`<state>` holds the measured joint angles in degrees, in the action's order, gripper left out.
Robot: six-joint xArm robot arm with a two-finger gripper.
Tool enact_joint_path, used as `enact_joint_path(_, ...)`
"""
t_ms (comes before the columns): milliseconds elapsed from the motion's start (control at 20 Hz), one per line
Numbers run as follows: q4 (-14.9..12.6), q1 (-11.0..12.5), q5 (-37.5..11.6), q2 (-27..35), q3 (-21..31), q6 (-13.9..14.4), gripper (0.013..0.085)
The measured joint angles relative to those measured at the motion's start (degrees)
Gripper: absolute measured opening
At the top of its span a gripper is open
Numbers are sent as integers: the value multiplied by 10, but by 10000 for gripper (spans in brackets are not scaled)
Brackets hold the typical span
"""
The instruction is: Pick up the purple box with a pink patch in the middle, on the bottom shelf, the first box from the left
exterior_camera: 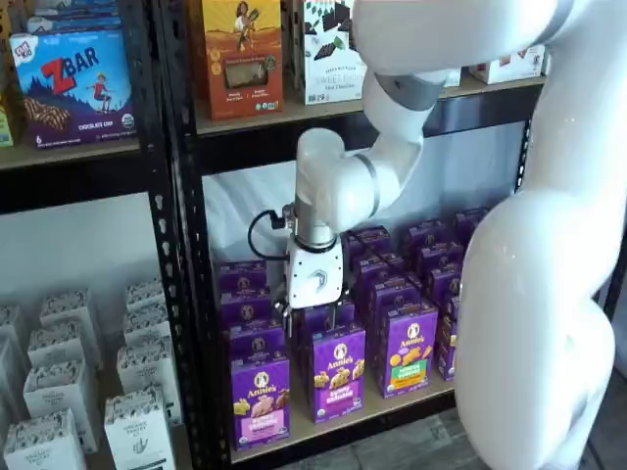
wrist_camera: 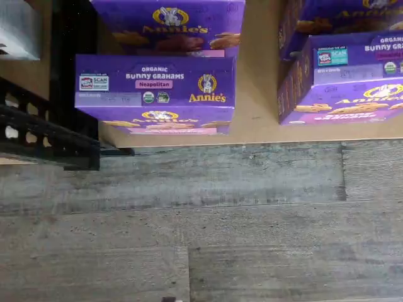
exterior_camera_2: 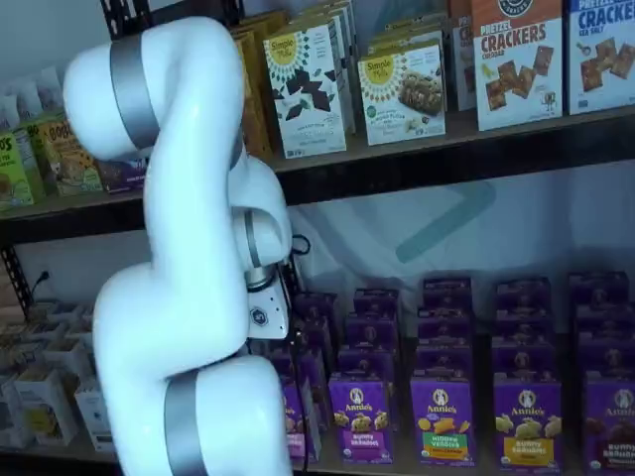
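Wrist view: the camera looks down on the front edge of the bottom shelf (wrist_camera: pixel 264 129), a light tan board, with grey wood-grain floor (wrist_camera: pixel 208 220) in front of it. The purple box (wrist_camera: pixel 155 93) stands at the board's front edge, just beside the black rack frame (wrist_camera: pixel 47 135); its top face reads "Bunny Grahams" with a pink "Neapolitan" tag, and a pink band shows on its front face. A like purple box (wrist_camera: pixel 167 25) stands directly behind it, and a neighbouring row of purple boxes (wrist_camera: pixel 343 75) stands apart from it across a strip of bare board. No fingers appear in this view. Shelf view: the purple box (exterior_camera: pixel 260 399) is the front box of the leftmost row on the bottom shelf (exterior_camera: pixel 392 406), upright, its pink label on the lower front. The gripper (exterior_camera: pixel 312 318) hangs on the white arm (exterior_camera: pixel 509 255) above the front rows, up and to one side of that box and not touching it; its black fingers merge with the dark boxes behind, but the claw stands spread apart and empty. Shelf view: the arm (exterior_camera_2: pixel 189 297) covers part of the leftmost row, so the purple box is partly hidden here, and only the gripper's white body shows.
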<state>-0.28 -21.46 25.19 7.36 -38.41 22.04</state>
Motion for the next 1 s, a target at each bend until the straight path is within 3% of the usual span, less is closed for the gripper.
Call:
enact_joint_path(150,-5,1,-4,28,-18,4,850)
enact_joint_path(550,18,8,-29,89,-54,-25,850)
enact_joint_path(1000,2,12,-37,152,-99,-15,850)
